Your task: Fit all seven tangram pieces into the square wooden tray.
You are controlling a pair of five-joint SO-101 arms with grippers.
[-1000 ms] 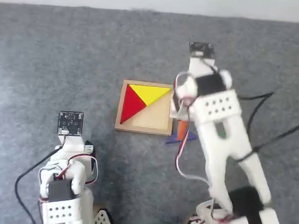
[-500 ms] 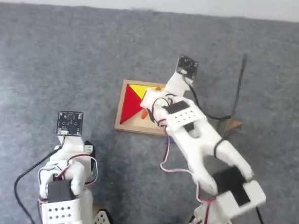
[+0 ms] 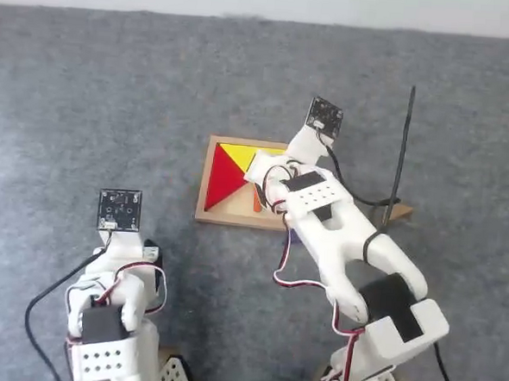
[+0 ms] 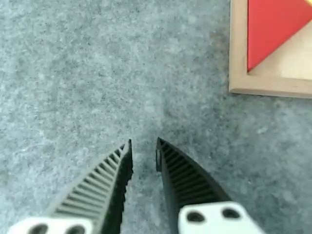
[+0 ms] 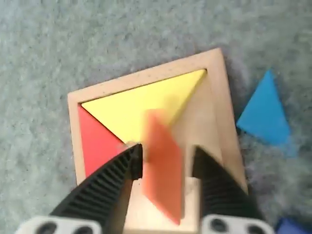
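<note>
Your right end effector swings in from beside the tray and now hangs over it, clamped on the orange piece. With the yellow triangle and red triangle seated, piece 3 looks ready. Your left end effector hangs slightly open, empty, over the tabletop.

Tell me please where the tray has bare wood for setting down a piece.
Bare wood lies between the yellow triangle and the tray rim beside the blue triangle, and between the red triangle and the near rim. The middle is crowded: the orange piece is there at the right end effector.
</note>
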